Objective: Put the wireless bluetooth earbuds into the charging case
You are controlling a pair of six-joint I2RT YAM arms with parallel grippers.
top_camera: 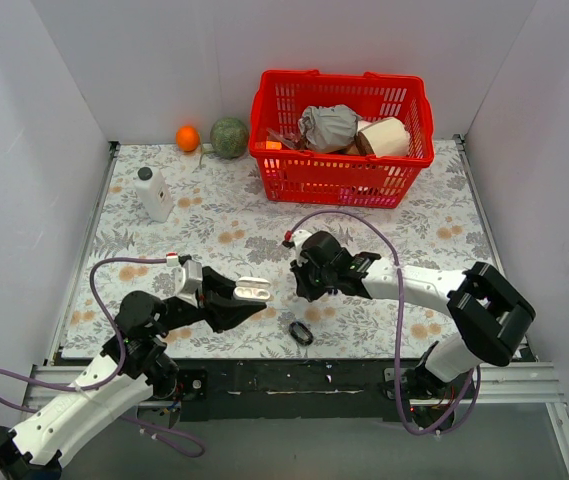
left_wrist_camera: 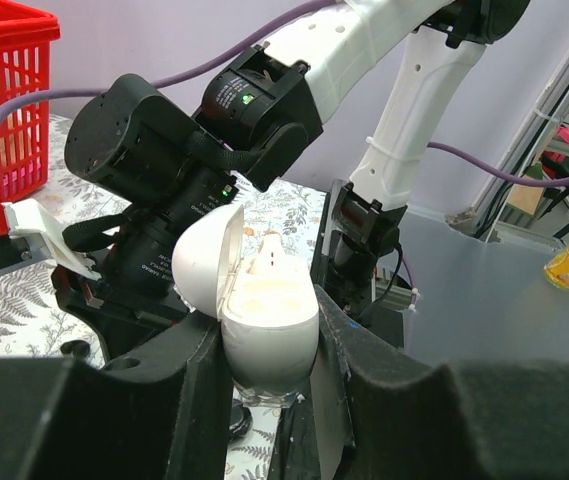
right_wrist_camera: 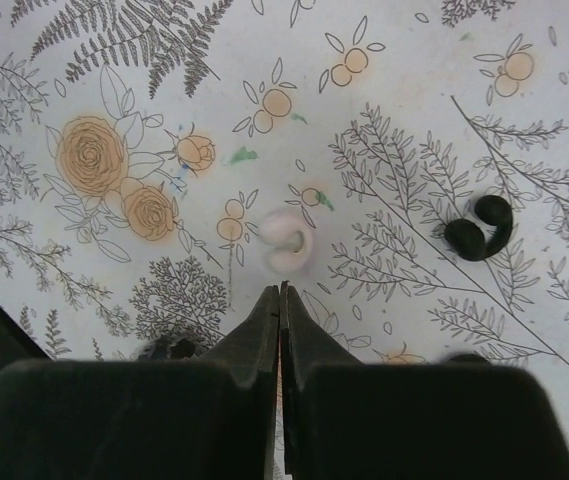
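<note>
My left gripper (top_camera: 248, 297) is shut on the white charging case (top_camera: 253, 290) and holds it upright above the table with its lid open. In the left wrist view the case (left_wrist_camera: 269, 335) sits between my fingers, and its wells look pale. My right gripper (top_camera: 298, 287) is shut, with nothing visible between its tips (right_wrist_camera: 281, 290), just right of the case. A small pale rounded piece (right_wrist_camera: 286, 240), blurred, lies on the cloth just ahead of those tips. I cannot pick out the tiny black earbuds for certain. A larger black oval object (top_camera: 300, 333) lies near the front edge and shows as a dark, partly hidden shape at the lower left in the right wrist view (right_wrist_camera: 479, 228).
A red basket (top_camera: 342, 135) with wrapped items stands at the back. A white bottle with a black cap (top_camera: 153, 194) stands at the left. An orange (top_camera: 187, 138) and a green ball (top_camera: 229, 137) lie by the back wall. White walls close in on three sides.
</note>
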